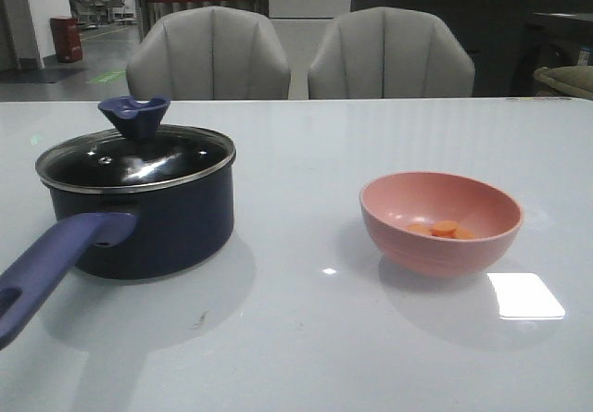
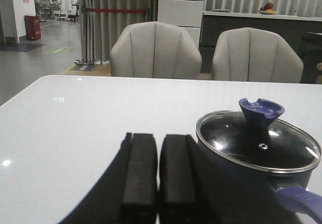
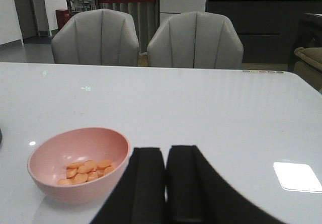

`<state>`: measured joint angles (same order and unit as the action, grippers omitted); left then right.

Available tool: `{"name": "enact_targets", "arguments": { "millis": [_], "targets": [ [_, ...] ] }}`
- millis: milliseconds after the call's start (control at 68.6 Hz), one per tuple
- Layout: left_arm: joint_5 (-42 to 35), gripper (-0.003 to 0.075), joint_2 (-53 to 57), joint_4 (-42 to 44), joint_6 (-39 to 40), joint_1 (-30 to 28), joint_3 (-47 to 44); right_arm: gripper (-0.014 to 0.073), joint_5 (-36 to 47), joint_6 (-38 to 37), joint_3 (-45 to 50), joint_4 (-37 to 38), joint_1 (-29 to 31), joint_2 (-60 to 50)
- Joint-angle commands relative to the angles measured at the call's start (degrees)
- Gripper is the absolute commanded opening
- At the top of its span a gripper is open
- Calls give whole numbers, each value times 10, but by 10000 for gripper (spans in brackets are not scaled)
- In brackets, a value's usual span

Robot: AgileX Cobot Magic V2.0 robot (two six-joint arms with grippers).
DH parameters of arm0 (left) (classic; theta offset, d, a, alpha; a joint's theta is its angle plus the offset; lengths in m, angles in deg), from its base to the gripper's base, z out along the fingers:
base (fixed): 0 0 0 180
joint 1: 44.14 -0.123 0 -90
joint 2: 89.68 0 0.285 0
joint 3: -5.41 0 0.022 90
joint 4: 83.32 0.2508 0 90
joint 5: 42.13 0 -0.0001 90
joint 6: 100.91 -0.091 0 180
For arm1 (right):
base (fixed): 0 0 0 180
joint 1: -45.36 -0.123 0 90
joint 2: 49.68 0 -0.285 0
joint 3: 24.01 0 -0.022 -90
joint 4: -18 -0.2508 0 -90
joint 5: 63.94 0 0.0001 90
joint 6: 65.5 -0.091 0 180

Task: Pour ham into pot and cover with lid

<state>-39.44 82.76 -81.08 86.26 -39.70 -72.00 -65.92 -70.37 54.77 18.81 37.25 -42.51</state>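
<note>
The dark navy pot (image 1: 148,222) stands at the table's left with its purple-blue handle (image 1: 51,268) toward the front. The glass lid (image 1: 139,160) with the blue knob (image 1: 134,114) sits on it. The pot (image 2: 241,178) and lid (image 2: 259,141) also show in the left wrist view. Several orange-pink ham slices (image 1: 443,230) lie in a salmon-pink bowl (image 1: 441,222) at the right; the right wrist view shows the ham (image 3: 88,170) and the bowl (image 3: 78,163) too. My left gripper (image 2: 158,138) is shut and empty beside the pot. My right gripper (image 3: 166,151) is shut and empty beside the bowl. Neither gripper shows in the front view.
Two grey chairs (image 1: 213,56) (image 1: 389,56) stand behind the white table's far edge (image 1: 371,100). A bright light patch (image 1: 525,294) lies on the table right of the bowl.
</note>
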Motion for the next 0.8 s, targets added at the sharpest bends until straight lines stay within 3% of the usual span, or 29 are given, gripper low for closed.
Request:
{"name": "enact_targets", "arguments": {
  "millis": [0,671,787],
  "targets": [
    [-44,113,11,0,4,-1,-13,164,44,4,-3,5,2,-11],
    [-44,113,11,0,4,-1,-13,164,44,4,-3,5,2,-11],
    [-89,113,11,0,4,-1,-13,164,44,4,-3,5,2,-11]
  ]
}}
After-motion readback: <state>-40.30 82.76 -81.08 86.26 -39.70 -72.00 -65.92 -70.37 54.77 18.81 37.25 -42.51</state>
